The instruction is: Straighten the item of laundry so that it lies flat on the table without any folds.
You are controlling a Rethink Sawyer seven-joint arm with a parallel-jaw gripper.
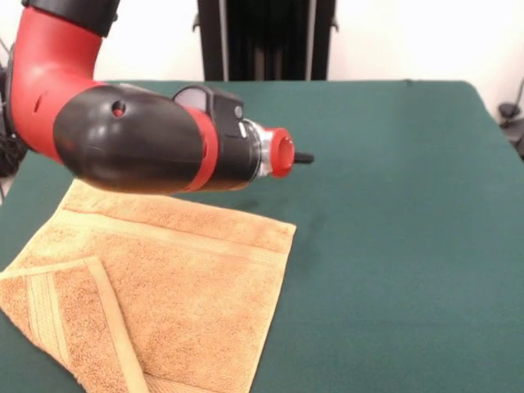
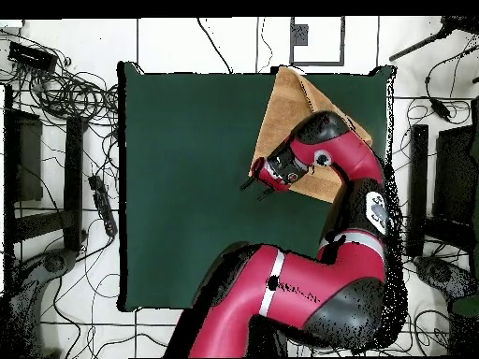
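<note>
The scene is lit evenly and brightly from above. A soft, faint shadow is cast on the table [image 1: 393, 205] beneath the arm [image 1: 139, 139]. Small glints are seen on the arm's glossy black shell. The towel [image 1: 180, 286] is rendered clearly, its weave readable; the wall behind the table is washed out.

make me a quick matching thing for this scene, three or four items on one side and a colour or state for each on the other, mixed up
Column one:
1. towel
2. table
3. arm
4. claw

Column two:
a. dark green, mostly bare
b. red and black, reaching over the towel
c. small dark tip, above the green cloth, off the towel's edge
d. golden-orange, one corner folded over

Pairs: 1-d, 2-a, 3-b, 4-c

In the overhead view the towel lies at one edge of the table, partly under the arm.
</note>
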